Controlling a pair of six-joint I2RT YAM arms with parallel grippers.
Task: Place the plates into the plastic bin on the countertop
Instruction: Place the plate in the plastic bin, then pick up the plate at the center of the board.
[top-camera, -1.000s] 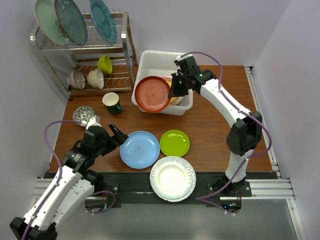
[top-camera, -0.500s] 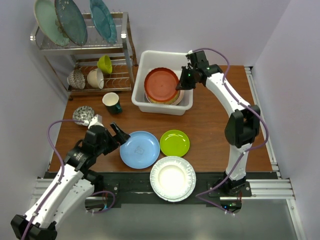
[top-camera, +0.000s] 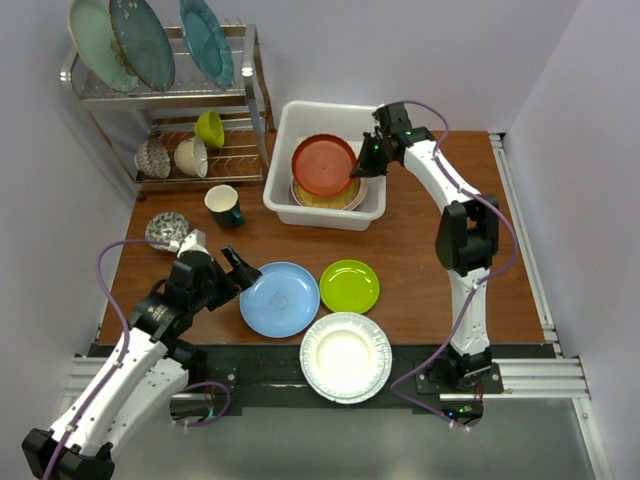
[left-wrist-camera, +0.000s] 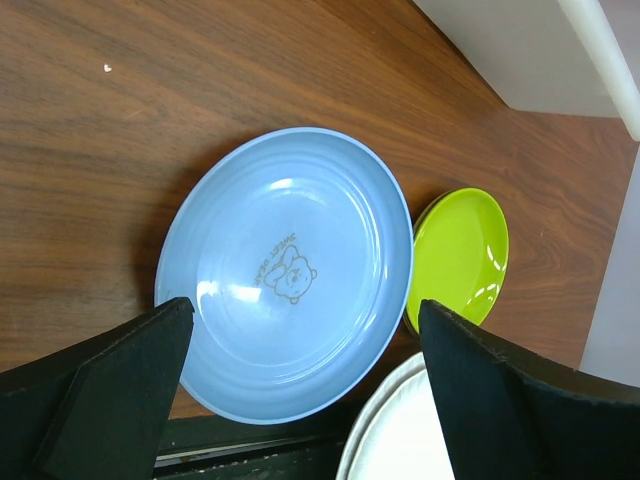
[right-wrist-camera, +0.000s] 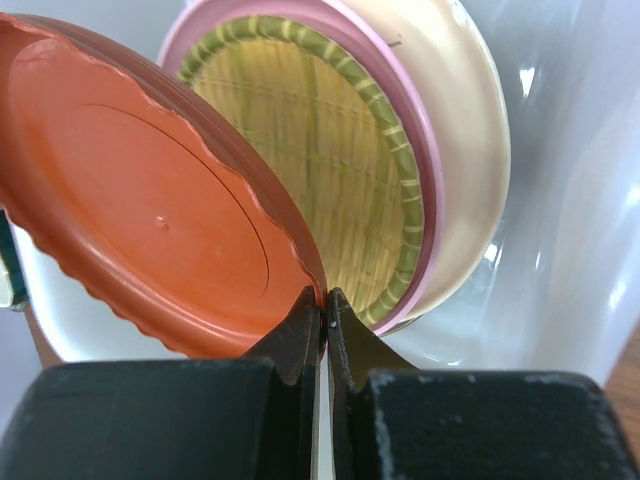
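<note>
My right gripper (top-camera: 361, 168) (right-wrist-camera: 325, 300) is shut on the near rim of a rust red plate (top-camera: 323, 164) (right-wrist-camera: 140, 220). The plate hangs tilted inside the white plastic bin (top-camera: 330, 215) (right-wrist-camera: 585, 200). Under it lie a gold woven plate (right-wrist-camera: 300, 140), a pink plate (right-wrist-camera: 427, 170) and a cream plate (right-wrist-camera: 470, 110). On the wooden countertop (top-camera: 420, 250) rest a blue plate (top-camera: 280, 298) (left-wrist-camera: 290, 270), a lime green plate (top-camera: 349, 286) (left-wrist-camera: 462, 255) and a white fluted plate (top-camera: 346, 357) (left-wrist-camera: 400, 435). My left gripper (top-camera: 236, 270) (left-wrist-camera: 303, 320) stands open at the blue plate's left edge, holding nothing.
A wire dish rack (top-camera: 165, 100) at the back left holds three large teal and green plates and small bowls. A dark mug (top-camera: 224, 206) and a patterned bowl (top-camera: 165, 230) stand on the countertop between the rack and my left arm.
The right gripper has carried the rust red plate from the bin's front rim to over the stack inside. The left arm has barely moved.
</note>
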